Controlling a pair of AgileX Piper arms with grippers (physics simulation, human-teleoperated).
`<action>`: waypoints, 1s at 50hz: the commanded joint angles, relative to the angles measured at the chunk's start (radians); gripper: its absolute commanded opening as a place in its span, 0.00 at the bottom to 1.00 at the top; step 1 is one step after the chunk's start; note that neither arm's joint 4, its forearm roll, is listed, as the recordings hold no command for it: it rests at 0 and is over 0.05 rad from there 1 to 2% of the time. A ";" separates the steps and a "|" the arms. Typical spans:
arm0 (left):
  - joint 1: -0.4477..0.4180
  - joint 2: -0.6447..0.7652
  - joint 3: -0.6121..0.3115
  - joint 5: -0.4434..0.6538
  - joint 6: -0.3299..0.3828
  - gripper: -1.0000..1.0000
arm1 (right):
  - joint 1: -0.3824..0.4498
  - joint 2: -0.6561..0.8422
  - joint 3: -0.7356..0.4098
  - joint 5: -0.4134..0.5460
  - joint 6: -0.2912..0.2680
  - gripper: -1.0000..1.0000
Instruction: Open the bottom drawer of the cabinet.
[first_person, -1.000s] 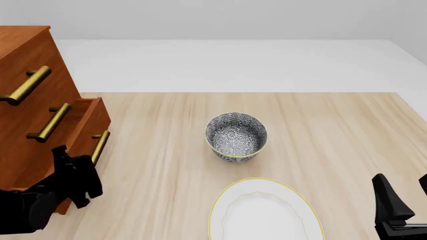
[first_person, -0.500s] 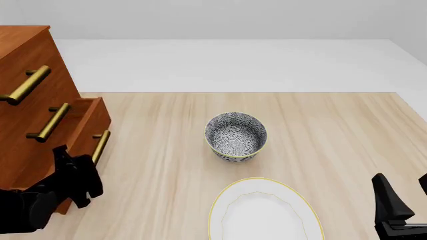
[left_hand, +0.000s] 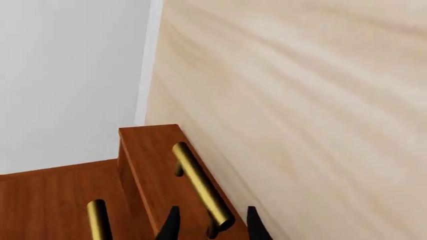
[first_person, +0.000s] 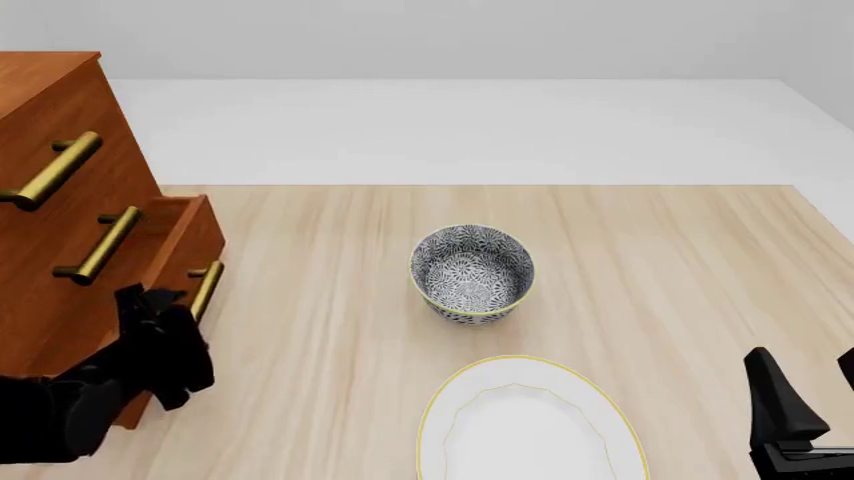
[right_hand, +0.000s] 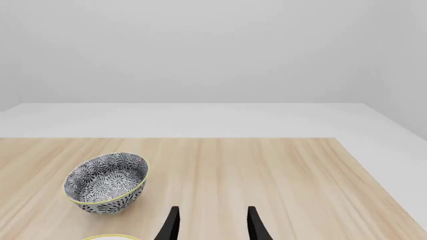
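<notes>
At the table's left edge stands the cabinet (first_person: 60, 200), and its bottom drawer (first_person: 180, 250) juts a short way out from the two drawer fronts above it. The brass handle (first_person: 203, 288) of that drawer runs along its front, and the left gripper (first_person: 167, 345) sits at the handle's near end. In the left wrist view the two dark fingertips (left_hand: 171, 225) stand on either side of the bar's end (left_hand: 200, 187), a narrow gap between them; whether they actually press the brass I cannot tell. Compared with half a second ago, the left gripper has shifted slightly up and to the right in the front view, closer in against the handle, and the drawer front appears to have come out a touch further.

The right gripper (right_hand: 209, 225) rests at the near right corner of the table, unchanged, its fingers parted and nothing between them. The patterned bowl (first_person: 471, 272) sits in the middle of the table (first_person: 667, 260), and the white plate (first_person: 534, 425) with a yellow rim lies just nearer than it; neither has moved.
</notes>
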 joint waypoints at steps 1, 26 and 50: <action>-0.037 -0.032 -0.017 0.011 0.002 1.00 | 0.000 0.000 0.000 0.000 0.000 1.00; -0.040 -0.527 0.067 0.411 -0.007 1.00 | 0.000 0.000 0.000 0.000 0.000 1.00; -0.118 -0.869 -0.272 0.801 -0.487 1.00 | 0.000 0.000 0.000 0.000 0.000 1.00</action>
